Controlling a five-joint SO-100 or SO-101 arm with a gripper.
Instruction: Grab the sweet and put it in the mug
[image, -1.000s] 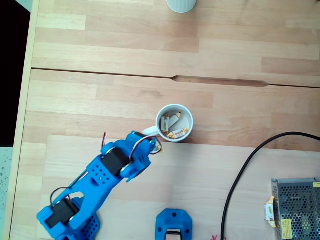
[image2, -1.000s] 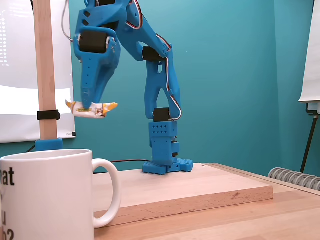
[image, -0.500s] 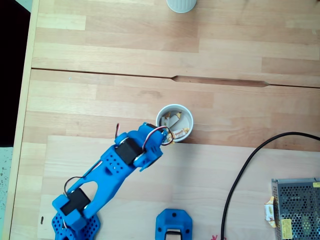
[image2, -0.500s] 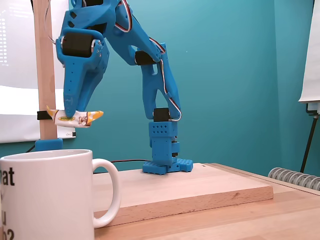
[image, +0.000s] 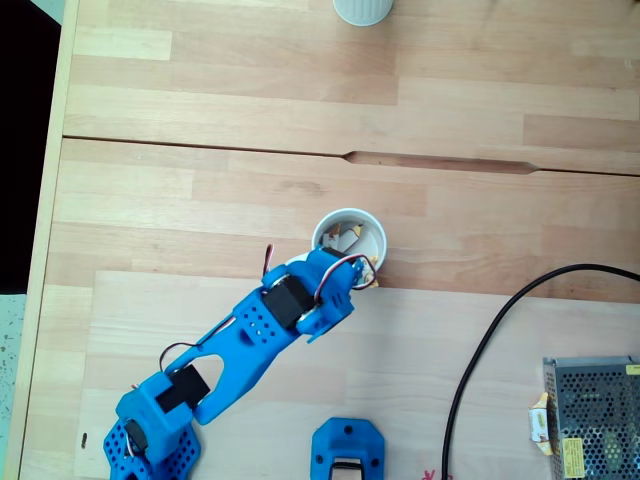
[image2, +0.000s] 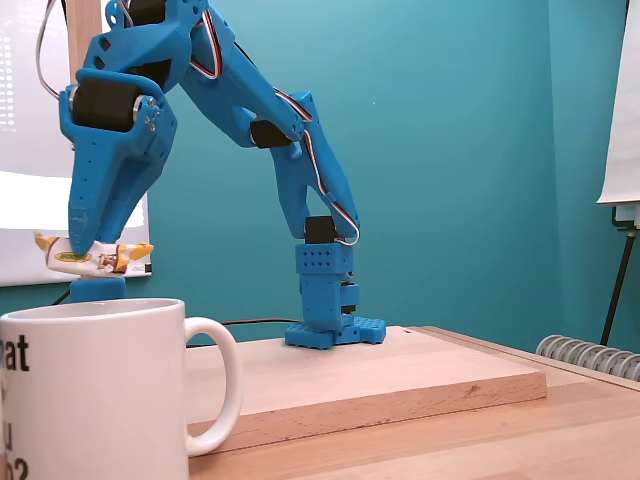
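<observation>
sweet over the mug, release comes next

you are at the carry's end. in the side fixed view the gripper (image2: 82, 250) is clamped on the sweet (image2: 90, 257), which hangs level just above the rim of the mug (image2: 95, 390). from above, the gripper (image: 355, 281) sits at the lower edge of the mug (image: 349, 232), with the sweet (image: 366, 280) poking out at the rim rather than over the middle. other wrapped sweets already lie inside.

my read: nudge the tip a little further over the opening, then open the jaws and let it drop. released here, it could catch the rim and fall outside.

the desk (image: 200, 90) is pale wood in joined boards, with a seam across it. a black cable (image: 480, 350) curves in at the right toward a metal mesh box (image: 590, 415). a ribbed cup (image: 362, 10) stands at the far edge. behind the arm is a teal wall (image2: 450, 150).
</observation>
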